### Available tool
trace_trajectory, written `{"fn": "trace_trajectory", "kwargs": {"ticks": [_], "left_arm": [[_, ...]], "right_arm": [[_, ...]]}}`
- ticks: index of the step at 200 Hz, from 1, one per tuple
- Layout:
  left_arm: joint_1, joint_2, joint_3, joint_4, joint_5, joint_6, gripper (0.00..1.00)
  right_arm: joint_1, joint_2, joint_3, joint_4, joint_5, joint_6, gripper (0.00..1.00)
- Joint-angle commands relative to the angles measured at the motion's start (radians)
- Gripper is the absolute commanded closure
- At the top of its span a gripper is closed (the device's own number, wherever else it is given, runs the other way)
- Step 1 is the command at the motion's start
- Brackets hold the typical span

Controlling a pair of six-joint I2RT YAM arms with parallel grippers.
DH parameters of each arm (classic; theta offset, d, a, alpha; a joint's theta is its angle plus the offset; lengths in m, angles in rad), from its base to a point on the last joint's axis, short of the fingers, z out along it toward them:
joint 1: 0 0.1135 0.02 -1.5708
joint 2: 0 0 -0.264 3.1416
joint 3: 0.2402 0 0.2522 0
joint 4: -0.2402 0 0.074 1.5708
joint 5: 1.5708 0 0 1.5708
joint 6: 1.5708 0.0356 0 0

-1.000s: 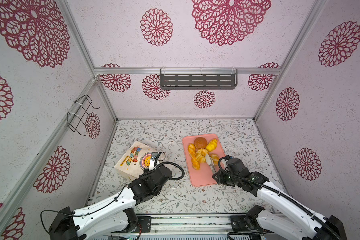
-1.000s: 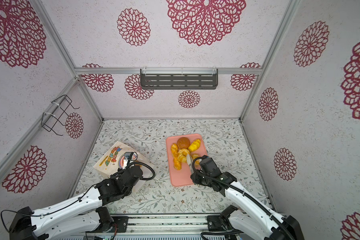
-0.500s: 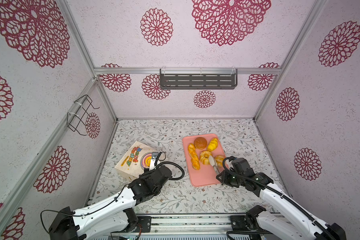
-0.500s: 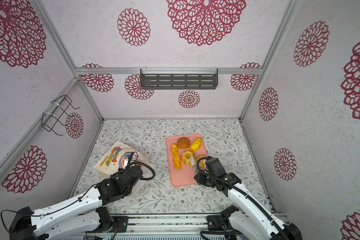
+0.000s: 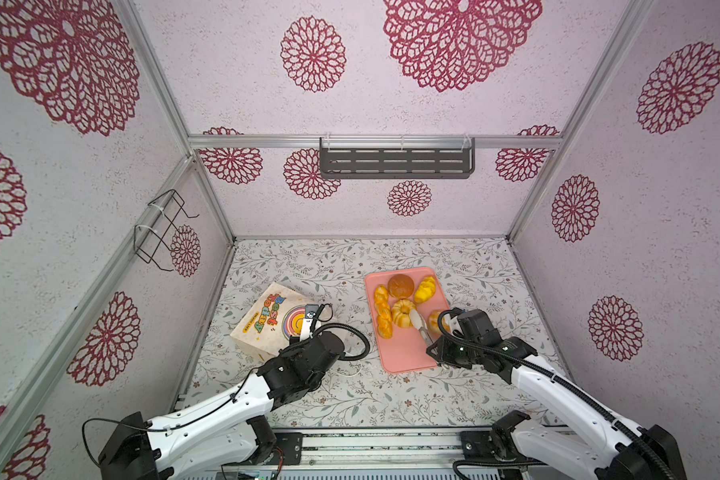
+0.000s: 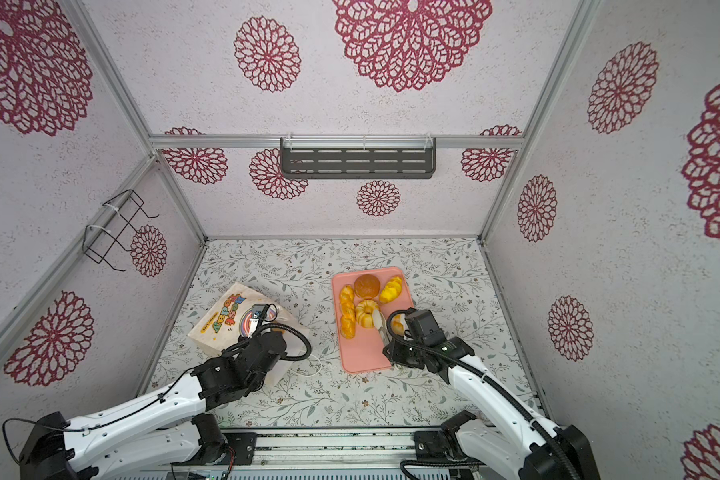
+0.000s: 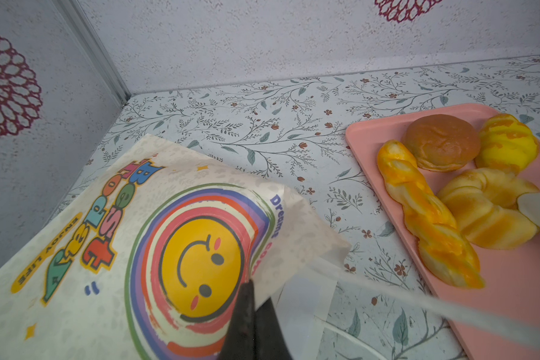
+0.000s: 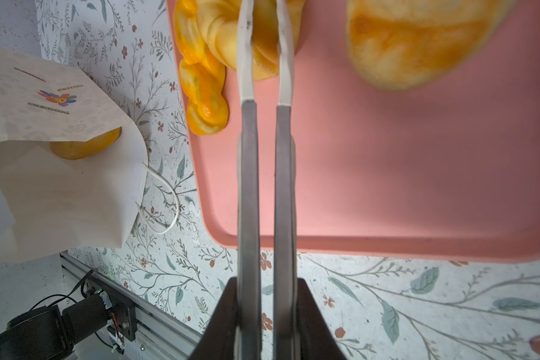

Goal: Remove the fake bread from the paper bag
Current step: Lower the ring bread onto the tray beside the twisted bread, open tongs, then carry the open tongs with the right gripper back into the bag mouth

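1. Fake bread (image 6: 366,312) lies mostly on a flat, smooth pink tray (image 5: 404,357), right of centre in both top views: a round brown bun (image 5: 400,285), a lumpy yellow roll (image 5: 425,289), a twisted braided stick (image 5: 382,309), a ribbed ring cake (image 5: 402,312) and a glossy orange bun (image 8: 418,40)
2. One more rounded golden piece (image 8: 85,146) sits inside the open mouth of the paper bag (image 5: 267,320)
3. This bag is matte cream paper and lies on its side, lower left of centre in both top views, near the tray but apart from it; its upper face shows cartoon lettering and a rainbow-ringed smiley, and a thin white cord handle (image 8: 169,218) loops onto the floral tabletop (image 5: 391,399)
4. The left gripper (image 7: 249,288) is clenched on the creased paper rim of the bag
5. The right gripper (image 8: 267,311) is clenched on long tongs (image 8: 248,187), grey metal arms with white tips; the tips sit at the ring cake, a narrow gap between them, and I cannot tell if they pinch it
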Motion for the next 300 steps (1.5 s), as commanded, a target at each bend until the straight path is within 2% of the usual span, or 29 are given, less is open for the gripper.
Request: {"fn": "trace_trajectory", "kwargs": {"ticks": [1, 20, 80, 145, 173, 197, 216, 235, 256, 300], "left_arm": [[0.017, 0.008, 0.013, 0.019, 0.011, 0.0, 1.0], [0.018, 0.012, 0.012, 0.022, 0.009, 0.002, 1.0], [0.018, 0.009, 0.013, 0.018, 0.014, 0.006, 1.0], [0.017, -0.046, -0.002, 0.02, 0.068, 0.056, 1.0], [0.017, -0.073, -0.022, 0.042, 0.093, 0.098, 1.0], [0.015, -0.084, -0.032, 0.052, 0.118, 0.116, 1.0], [0.015, -0.095, -0.041, 0.066, 0.139, 0.126, 1.0], [0.014, -0.115, -0.056, 0.092, 0.169, 0.14, 1.0], [0.014, -0.14, -0.068, 0.103, 0.199, 0.159, 1.0], [0.011, -0.185, -0.087, 0.119, 0.253, 0.208, 1.0]], "right_arm": [[0.001, -0.019, 0.052, 0.004, 0.012, -0.04, 0.69], [0.001, -0.039, 0.057, -0.019, 0.025, -0.043, 0.66], [0.001, -0.112, 0.065, -0.095, 0.039, -0.048, 0.65], [0.03, -0.269, 0.113, -0.216, -0.043, -0.031, 0.65], [0.141, -0.346, 0.091, -0.176, -0.051, 0.068, 0.66], [0.355, -0.365, 0.027, -0.034, 0.022, 0.201, 0.67], [0.512, -0.326, -0.018, 0.099, 0.094, 0.267, 0.67], [0.625, -0.226, -0.018, 0.205, 0.136, 0.27, 0.67], [0.678, -0.12, -0.008, 0.316, 0.138, 0.257, 0.67], [0.683, 0.055, -0.017, 0.543, 0.058, 0.245, 0.67]]}}
